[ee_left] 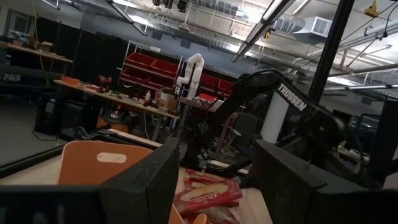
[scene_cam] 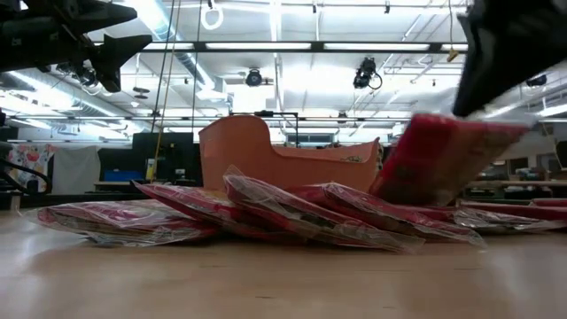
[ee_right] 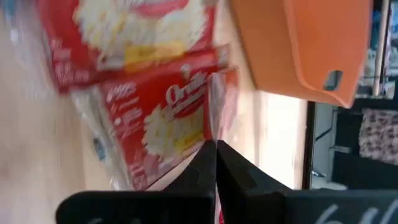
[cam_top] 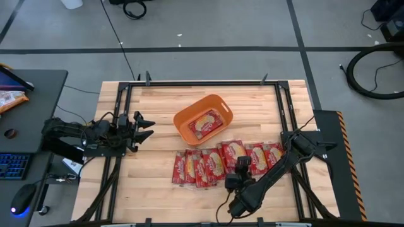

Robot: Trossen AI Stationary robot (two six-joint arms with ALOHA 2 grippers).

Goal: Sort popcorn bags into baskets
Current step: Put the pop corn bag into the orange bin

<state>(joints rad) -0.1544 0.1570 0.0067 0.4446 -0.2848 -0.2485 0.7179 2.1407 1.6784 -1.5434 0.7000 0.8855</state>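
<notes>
So the orange basket [cam_top: 202, 118] sits around the middle of the wooden table [cam_top: 158, 101], turned at an angle, and there's already one popcorn bag [cam_top: 207, 123] lying flat inside it. The rest of the popcorn bags [cam_top: 199, 166] are in an overlapping row just on the near side of the basket, running from about the table's centre out to the right. From the low view they look like a shingled pile of shiny red packets [scene_cam: 266, 213] in front of the tub. The right gripper [cam_top: 242, 165] is down over the middle of that row, and its fingers look pinched together on the edge of one bag [ee_right: 168, 118]. In the low view that bag [scene_cam: 443, 164] is tilted up off the pile on the right side. The left gripper [cam_top: 140, 125] is off at the left side of the table, well apart from the bags, hovering with its fingers [ee_left: 146, 186] spread and nothing between them.
</notes>
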